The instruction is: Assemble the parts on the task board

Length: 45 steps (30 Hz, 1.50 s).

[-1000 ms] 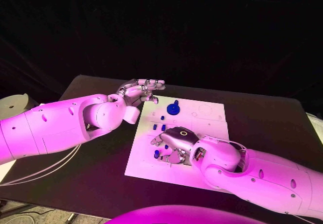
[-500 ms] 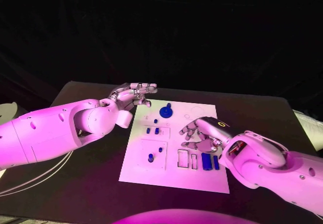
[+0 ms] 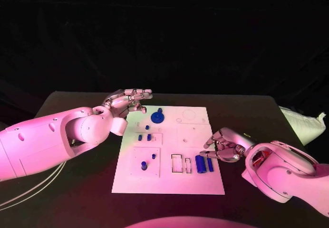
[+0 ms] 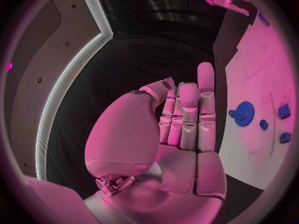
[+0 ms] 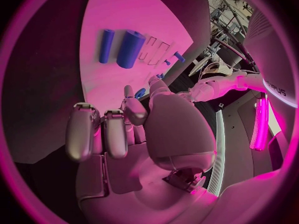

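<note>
The white task board [image 3: 171, 183] lies mid-table. A blue gear [image 3: 158, 117] stands near its far edge, small blue pegs [image 3: 144, 137] sit left of centre, and two blue bars [image 3: 204, 164] lie side by side near the right edge. My left hand [image 3: 127, 100] hovers at the board's far left corner, fingers straight and together, holding nothing; in the left wrist view the left hand [image 4: 181, 129] has the gear [image 4: 243, 113] beside it. My right hand [image 3: 223, 145] sits at the board's right edge, just beyond the bars, fingers curled in with nothing in them. The right wrist view shows the right hand [image 5: 137, 129] and the bars [image 5: 129, 49].
A white crumpled bag or cloth [image 3: 302, 124] lies at the table's right edge. Pale cables [image 3: 27, 190] hang off the left side. Open rectangular slots [image 3: 181, 164] sit left of the bars. Black table surface surrounds the board.
The camera view has shifted. My right hand has moved from the board's near left part to its right edge, uncovering the two blue bars. The left hand stays at the far left corner.
</note>
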Motion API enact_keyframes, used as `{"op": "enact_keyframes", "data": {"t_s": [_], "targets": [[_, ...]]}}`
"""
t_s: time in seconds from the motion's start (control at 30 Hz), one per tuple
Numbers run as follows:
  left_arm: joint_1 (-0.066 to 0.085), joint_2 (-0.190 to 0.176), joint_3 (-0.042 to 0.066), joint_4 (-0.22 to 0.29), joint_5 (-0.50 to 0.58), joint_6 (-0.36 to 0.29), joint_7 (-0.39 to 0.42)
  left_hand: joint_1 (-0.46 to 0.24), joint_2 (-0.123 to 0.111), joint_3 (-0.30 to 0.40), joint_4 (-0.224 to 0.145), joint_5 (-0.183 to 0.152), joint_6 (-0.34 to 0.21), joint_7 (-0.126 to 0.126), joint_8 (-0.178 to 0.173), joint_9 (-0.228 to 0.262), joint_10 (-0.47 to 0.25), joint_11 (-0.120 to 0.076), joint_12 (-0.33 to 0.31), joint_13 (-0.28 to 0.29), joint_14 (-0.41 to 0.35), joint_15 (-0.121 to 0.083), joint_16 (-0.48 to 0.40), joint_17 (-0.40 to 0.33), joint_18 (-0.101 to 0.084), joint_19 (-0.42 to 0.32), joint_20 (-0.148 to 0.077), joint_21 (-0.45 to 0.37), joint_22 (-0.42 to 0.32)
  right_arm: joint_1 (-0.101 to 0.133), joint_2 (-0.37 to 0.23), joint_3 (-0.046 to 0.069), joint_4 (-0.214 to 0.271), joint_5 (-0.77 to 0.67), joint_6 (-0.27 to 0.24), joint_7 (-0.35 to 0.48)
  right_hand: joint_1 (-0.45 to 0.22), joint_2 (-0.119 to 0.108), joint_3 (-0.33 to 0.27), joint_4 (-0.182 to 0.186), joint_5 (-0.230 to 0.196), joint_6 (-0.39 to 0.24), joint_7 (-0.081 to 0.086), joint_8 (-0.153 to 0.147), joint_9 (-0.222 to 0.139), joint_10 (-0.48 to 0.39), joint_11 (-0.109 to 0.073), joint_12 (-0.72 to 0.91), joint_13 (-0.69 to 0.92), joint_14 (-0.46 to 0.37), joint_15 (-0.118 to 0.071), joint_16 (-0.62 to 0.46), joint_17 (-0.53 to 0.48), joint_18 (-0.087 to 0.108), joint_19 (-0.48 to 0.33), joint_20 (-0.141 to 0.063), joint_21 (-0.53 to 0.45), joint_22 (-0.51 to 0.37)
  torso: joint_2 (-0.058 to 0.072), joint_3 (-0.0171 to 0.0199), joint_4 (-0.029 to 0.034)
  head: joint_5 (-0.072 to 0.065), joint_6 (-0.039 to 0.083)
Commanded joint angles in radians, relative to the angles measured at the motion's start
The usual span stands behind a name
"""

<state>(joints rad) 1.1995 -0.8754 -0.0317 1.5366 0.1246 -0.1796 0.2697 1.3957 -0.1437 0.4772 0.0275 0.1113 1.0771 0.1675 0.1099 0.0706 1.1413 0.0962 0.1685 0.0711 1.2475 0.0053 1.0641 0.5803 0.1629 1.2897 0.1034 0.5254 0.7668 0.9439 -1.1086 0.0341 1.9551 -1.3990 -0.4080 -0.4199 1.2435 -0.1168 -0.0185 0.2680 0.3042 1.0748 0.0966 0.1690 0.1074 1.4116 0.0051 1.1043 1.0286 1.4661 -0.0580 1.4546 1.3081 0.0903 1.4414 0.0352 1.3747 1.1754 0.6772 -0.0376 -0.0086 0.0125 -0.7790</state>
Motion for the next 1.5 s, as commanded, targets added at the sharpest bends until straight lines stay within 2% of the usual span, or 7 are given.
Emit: {"op": "enact_keyframes", "data": {"t_s": [0.03, 0.17, 0.5, 0.93, 1.1, 1.3, 1.5], "targets": [[0.0, 0.001, 0.0, 0.003, 0.002, 0.02, 0.004, -0.007, 0.004, -0.001, -0.006, 0.006, -0.006, 0.004, 0.002, -0.001, -0.003, 0.002, 0.006, 0.0, -0.007, 0.003, -0.005, -0.001, 0.019, -0.008, 0.0, -0.003, -0.001, -0.009, 0.002, -0.002, 0.008, -0.031, 0.042, -0.116, 0.003, 0.015, -0.026, 0.014, 0.006, 0.002, -0.005, 0.01, 0.008, -0.003, 0.001, 0.062, 0.076, 0.073, -0.007, 0.011, 0.06, -0.017, 0.007, 0.002, 0.009, 0.012, 0.0, 0.0009, -0.006, -0.002, -0.002], [0.0, 0.0, 0.0, 0.003, 0.002, 0.02, 0.004, -0.007, 0.004, -0.001, -0.006, 0.006, -0.006, 0.004, 0.002, -0.001, -0.003, 0.002, 0.006, 0.0, -0.007, 0.003, -0.005, -0.001, 0.019, -0.008, 0.0, -0.003, -0.001, -0.018, 0.008, -0.003, 0.009, -0.06, 0.064, -0.14, -0.001, 0.024, -0.052, 0.02, 0.008, -0.002, -0.006, 0.02, 0.018, -0.004, 0.003, 0.093, 0.12, 0.073, -0.007, 0.017, 0.069, -0.017, 0.008, 0.002, 0.013, 0.017, 0.0, 0.0001, -0.0019, -0.003, -0.006], [0.0, -0.004, 0.0, 0.004, 0.002, 0.019, 0.004, -0.007, 0.004, -0.001, -0.006, 0.006, -0.006, 0.004, 0.002, -0.001, -0.003, 0.002, 0.006, 0.0, -0.007, 0.003, -0.005, -0.001, 0.019, -0.008, 0.0, -0.003, -0.001, -0.036, 0.038, -0.003, -0.006, -0.109, 0.121, -0.157, 0.003, 0.036, -0.08, 0.02, 0.008, -0.003, -0.008, 0.034, 0.031, 0.0, 0.002, 0.126, 0.169, 0.074, -0.007, 0.023, 0.079, -0.018, 0.009, 0.003, 0.016, 0.025, 0.0, -0.0014, -0.006, 0.003, -0.012], [0.0, -0.004, 0.0, 0.004, 0.002, 0.019, 0.006, -0.007, 0.004, -0.001, -0.006, 0.006, -0.006, 0.004, 0.002, -0.001, -0.003, 0.002, 0.006, 0.0, -0.007, 0.003, -0.005, -0.001, 0.019, -0.008, 0.0, -0.003, -0.001, -0.051, 0.077, -0.003, -0.037, -0.151, 0.167, -0.163, 0.0, 0.037, -0.1, 0.021, 0.004, -0.003, -0.009, 0.043, 0.041, 0.008, 0.001, 0.152, 0.204, 0.077, -0.007, 0.033, 0.097, -0.021, 0.013, 0.002, 0.025, 0.042, 0.0, -0.0025, -0.0046, 0.007, -0.013], [0.0, -0.005, 0.0, 0.004, 0.002, 0.018, 0.005, -0.007, 0.004, -0.001, -0.006, 0.006, -0.006, 0.004, 0.002, -0.001, -0.003, 0.002, 0.006, 0.0, -0.007, 0.003, -0.005, -0.001, 0.019, -0.008, 0.0, -0.003, -0.001, -0.065, 0.103, -0.003, -0.058, -0.146, 0.17, -0.163, 0.001, 0.039, -0.102, 0.021, 0.003, -0.003, -0.01, 0.045, 0.044, 0.008, 0.001, 0.153, 0.206, 0.077, -0.008, 0.034, 0.098, -0.022, 0.013, 0.002, 0.026, 0.043, 0.001, -0.0017, -0.0042, 0.011, -0.013], [0.0, -0.006, 0.0, 0.004, 0.002, 0.019, 0.004, -0.007, 0.004, -0.001, -0.006, 0.006, -0.006, 0.004, 0.002, -0.001, -0.003, 0.002, 0.006, 0.0, -0.007, 0.003, -0.005, -0.001, 0.019, -0.008, 0.0, -0.003, -0.001, -0.079, 0.13, -0.004, -0.079, -0.141, 0.16, -0.166, 0.005, 0.046, -0.105, 0.02, 0.006, -0.001, -0.011, 0.049, 0.048, 0.006, 0.0, 0.153, 0.209, 0.077, -0.008, 0.034, 0.098, -0.022, 0.013, 0.002, 0.026, 0.044, 0.001, -0.0024, -0.0041, 0.014, -0.016], [0.0, -0.006, 0.0, 0.004, 0.002, 0.019, 0.003, -0.007, 0.004, -0.001, -0.006, 0.006, -0.006, 0.004, 0.002, -0.001, -0.003, 0.002, 0.006, 0.0, -0.007, 0.003, -0.005, -0.001, 0.019, -0.008, 0.0, -0.003, -0.001, -0.083, 0.138, -0.003, -0.086, -0.139, 0.137, -0.168, 0.019, 0.065, -0.107, 0.017, 0.023, 0.003, -0.013, 0.06, 0.06, 0.007, -0.002, 0.158, 0.221, 0.077, -0.01, 0.036, 0.102, -0.022, 0.013, 0.001, 0.028, 0.046, 0.0, -0.0033, -0.0058, 0.017, -0.017]]}}
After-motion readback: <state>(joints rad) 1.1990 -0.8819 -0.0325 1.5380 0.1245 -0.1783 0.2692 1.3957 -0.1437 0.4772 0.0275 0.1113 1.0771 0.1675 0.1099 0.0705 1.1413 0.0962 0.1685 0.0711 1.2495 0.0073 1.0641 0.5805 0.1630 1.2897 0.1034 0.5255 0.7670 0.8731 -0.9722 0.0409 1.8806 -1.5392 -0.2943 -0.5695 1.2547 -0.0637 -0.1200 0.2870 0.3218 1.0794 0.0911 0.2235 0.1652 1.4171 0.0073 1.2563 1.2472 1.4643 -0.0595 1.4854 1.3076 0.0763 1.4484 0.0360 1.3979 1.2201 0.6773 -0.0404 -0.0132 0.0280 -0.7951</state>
